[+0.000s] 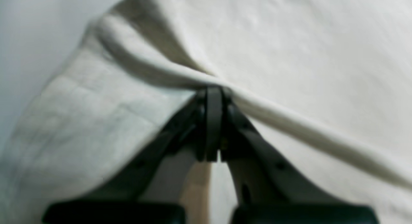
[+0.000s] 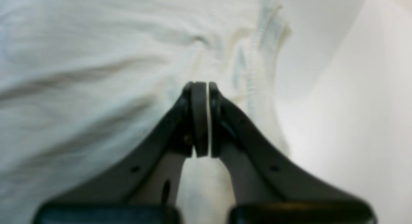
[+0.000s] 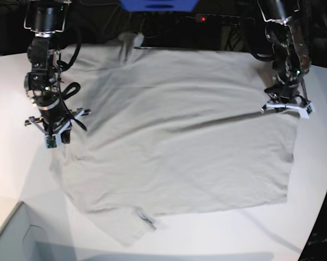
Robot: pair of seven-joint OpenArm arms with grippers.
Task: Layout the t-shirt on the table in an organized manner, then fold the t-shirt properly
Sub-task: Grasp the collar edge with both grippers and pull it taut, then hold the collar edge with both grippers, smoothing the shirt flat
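Note:
The light grey-beige t-shirt [image 3: 180,136] lies spread across the white table [image 3: 318,163], with one short sleeve at the near edge and another at the far left. My left gripper [image 3: 285,107] is at the shirt's left edge. In the left wrist view it [image 1: 214,88] is shut on a raised ridge of the t-shirt [image 1: 289,40]. At the shirt's right edge my right gripper [image 3: 54,141] holds the cloth. In the right wrist view it [image 2: 204,85] is shut on the t-shirt [image 2: 80,56] beside a stitched hem, with bare table [image 2: 354,105] to the right.
A blue object [image 3: 158,4] and a dark strip with a red light [image 3: 204,19] sit beyond the table's far edge. A pale box corner [image 3: 11,239] stands at the near left. The table's edge curves away at the near right.

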